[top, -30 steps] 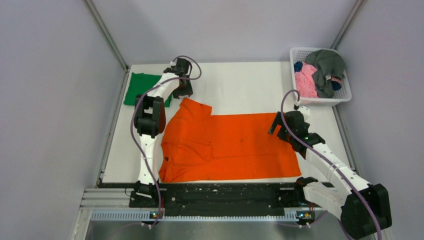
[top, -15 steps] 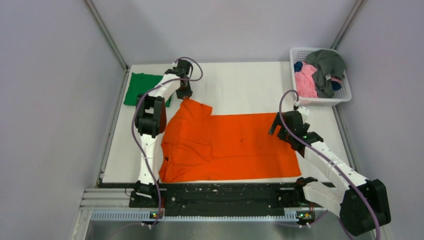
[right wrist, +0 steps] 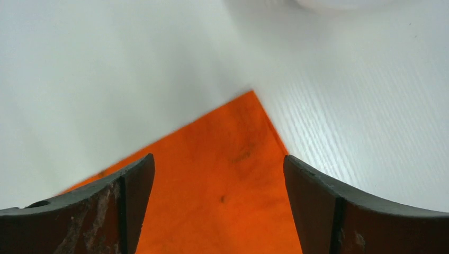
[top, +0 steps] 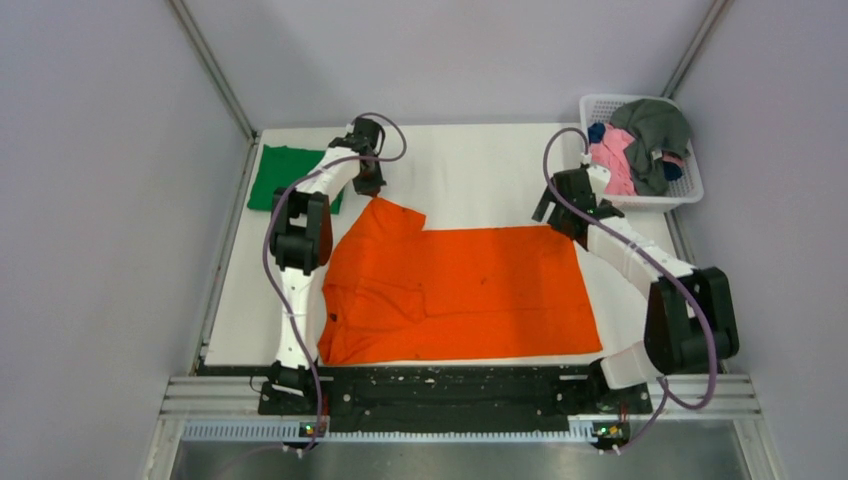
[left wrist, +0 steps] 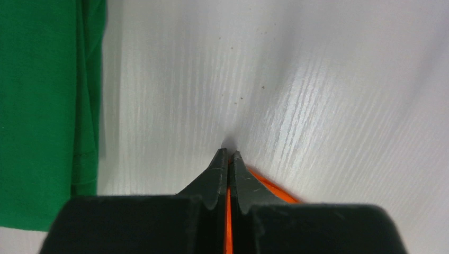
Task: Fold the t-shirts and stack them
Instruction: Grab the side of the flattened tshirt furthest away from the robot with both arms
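From above, the left arm (top: 300,230) reaches to the far left corner of the orange t-shirt (top: 470,290), which is spread on the worktop (top: 480,170). The right arm (top: 640,260) bends toward its far right corner. Only the left wrist view shows the left pincer (left wrist: 229,159) clamped on orange cloth, with the green t-shirt (left wrist: 42,106) at its left. In the right wrist view, the right pincer (right wrist: 218,159) is apart over the corner.

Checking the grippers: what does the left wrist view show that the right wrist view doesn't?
Left wrist only: the green t-shirt at the left edge, and the left gripper shut on a sliver of the orange t-shirt. Right wrist only: the right gripper open over that shirt's corner, dark specks visible. Both: orange cloth on the white table.
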